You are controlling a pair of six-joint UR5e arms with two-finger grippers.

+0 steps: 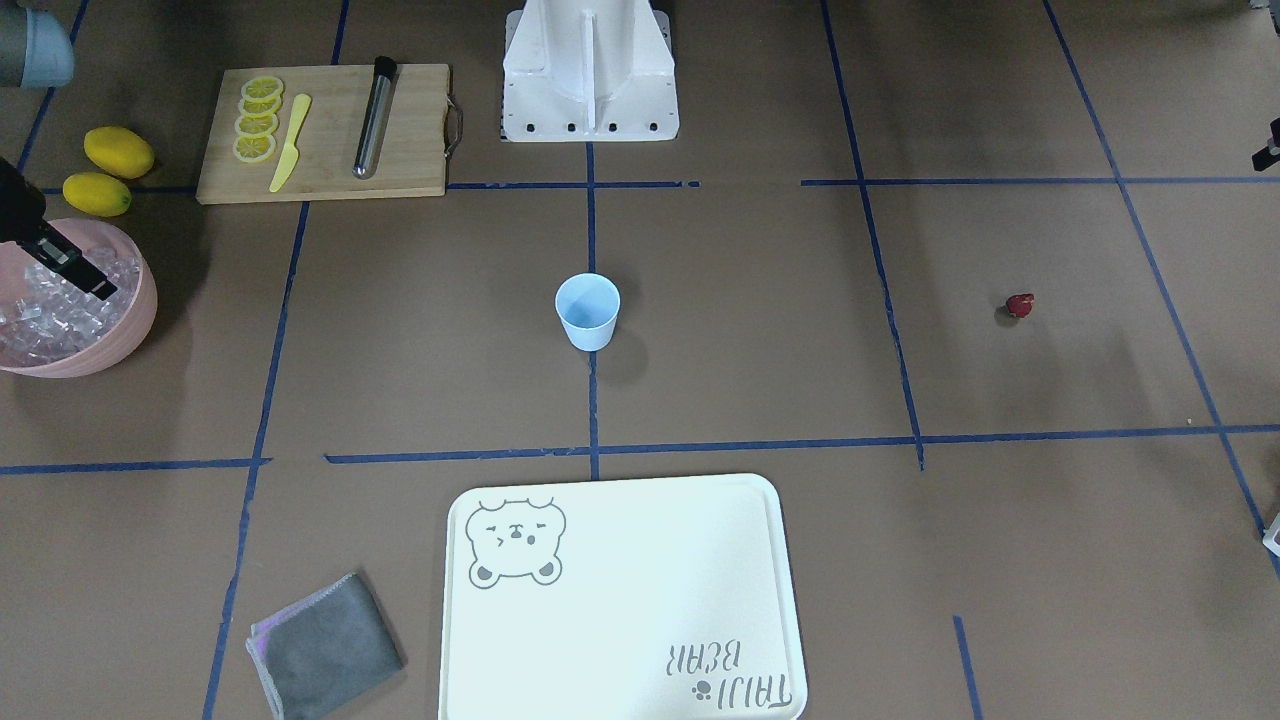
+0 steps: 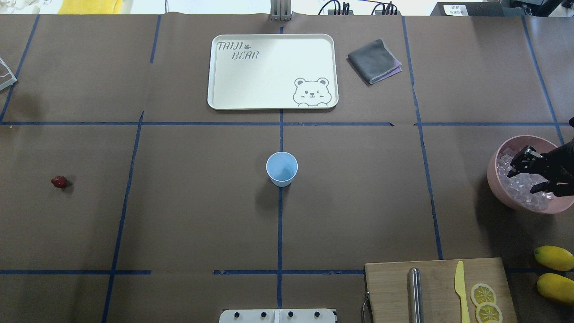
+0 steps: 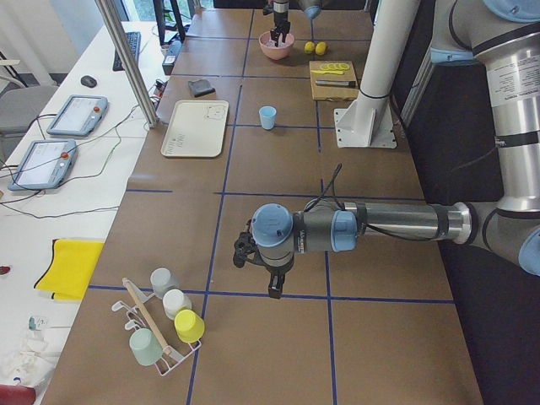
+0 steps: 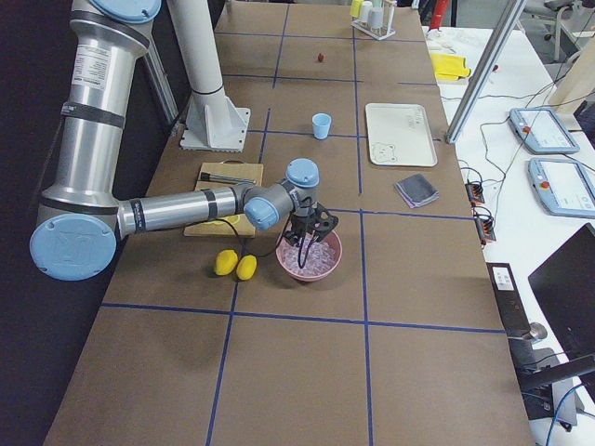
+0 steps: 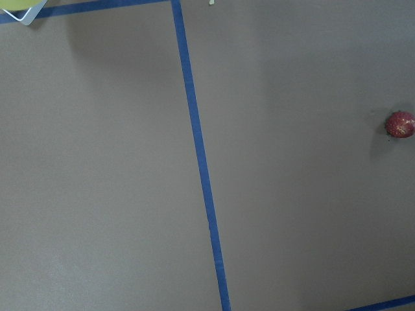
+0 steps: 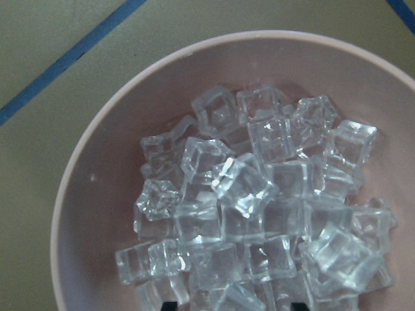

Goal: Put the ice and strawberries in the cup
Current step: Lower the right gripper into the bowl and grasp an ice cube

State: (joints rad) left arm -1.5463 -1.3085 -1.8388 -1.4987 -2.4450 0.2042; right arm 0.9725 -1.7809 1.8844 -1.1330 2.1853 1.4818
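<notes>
The pale-blue cup [image 2: 281, 168] stands upright at the table's centre; no contents show in it. It also shows in the front-facing view [image 1: 588, 312]. The dark-red strawberry [image 2: 58, 181] lies alone on the table far on my left side, and shows at the right edge of the left wrist view [image 5: 400, 124]. The clear ice cubes [image 6: 259, 207] fill the pink bowl [image 2: 493, 177]. My right gripper [image 2: 523, 178] hangs open just above the ice, holding nothing. My left gripper [image 3: 261, 274] shows only in the exterior left view, above bare table, and it is open, holding nothing.
A wooden cutting board [image 2: 439, 269] with lemon slices [image 2: 483, 294], a yellow knife [image 2: 460, 287] and a metal cylinder [image 2: 415, 294] lies near the robot's base. Two lemons [image 2: 554, 258] lie beside it. A white tray [image 2: 272, 72] and grey cloth [image 2: 373, 60] lie at the far side.
</notes>
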